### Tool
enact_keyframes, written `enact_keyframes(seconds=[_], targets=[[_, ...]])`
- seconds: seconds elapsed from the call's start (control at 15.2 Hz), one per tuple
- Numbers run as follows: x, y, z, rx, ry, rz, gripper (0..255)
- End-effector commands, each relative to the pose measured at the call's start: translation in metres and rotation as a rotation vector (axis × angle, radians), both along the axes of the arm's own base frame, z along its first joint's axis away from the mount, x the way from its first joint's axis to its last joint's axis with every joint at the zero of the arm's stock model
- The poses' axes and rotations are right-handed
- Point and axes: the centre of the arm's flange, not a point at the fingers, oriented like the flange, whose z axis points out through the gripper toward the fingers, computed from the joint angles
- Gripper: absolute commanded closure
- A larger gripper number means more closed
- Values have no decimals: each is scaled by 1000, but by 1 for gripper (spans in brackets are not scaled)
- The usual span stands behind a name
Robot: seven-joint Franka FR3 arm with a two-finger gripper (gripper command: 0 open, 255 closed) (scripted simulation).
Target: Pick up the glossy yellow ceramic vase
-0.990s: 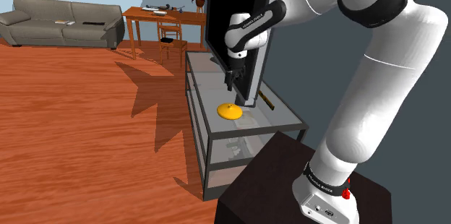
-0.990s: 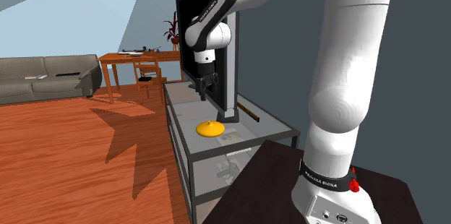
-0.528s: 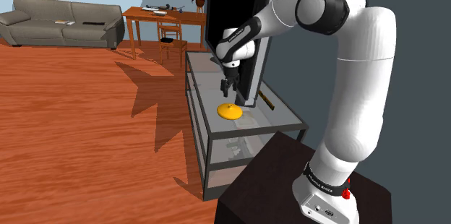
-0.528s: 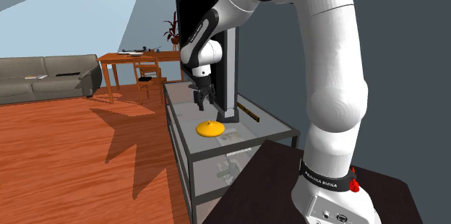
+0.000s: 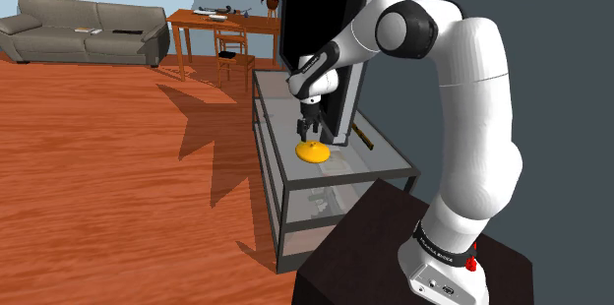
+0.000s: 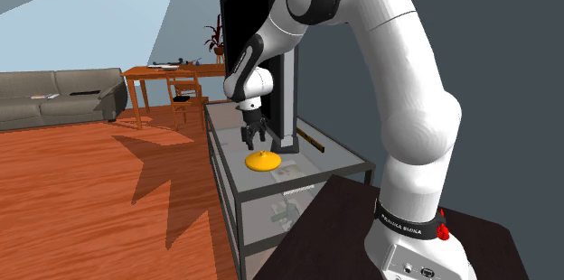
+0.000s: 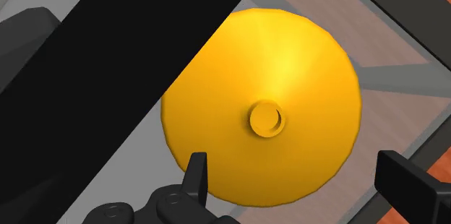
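One yellow vase (image 7: 261,78) | just beneath jaws, untouched | jaws wide apart, holding nothing

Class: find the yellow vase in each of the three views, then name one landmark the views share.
Shoulder view: the yellow vase sits near the picture's middle, on the glass-topped cabinet, just under the gripper.
Second exterior view: the vase is just left of the middle, on the same top.
Wrist view: the vase is seen from above, beyond the open fingers.
Shared landmark: the gripper, directly above the vase.

Bright, even light; crisp floor (image 5: 118,155) shadows
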Motion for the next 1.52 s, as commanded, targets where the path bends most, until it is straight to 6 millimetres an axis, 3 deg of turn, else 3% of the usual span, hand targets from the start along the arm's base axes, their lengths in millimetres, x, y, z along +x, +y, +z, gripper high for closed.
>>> enact_keyframes(seconds=[0.0, 0.2, 0.26, 0.86, 1.45], targets=[[-5, -7, -15, -2, 13, -14, 0], [-5, -7, -23, -2, 13, -13, 0], [-5, -9, -23, -2, 13, -14, 255], [-5, -7, -23, -2, 13, -13, 255], [-5, -7, 24, -2, 13, -14, 255]])
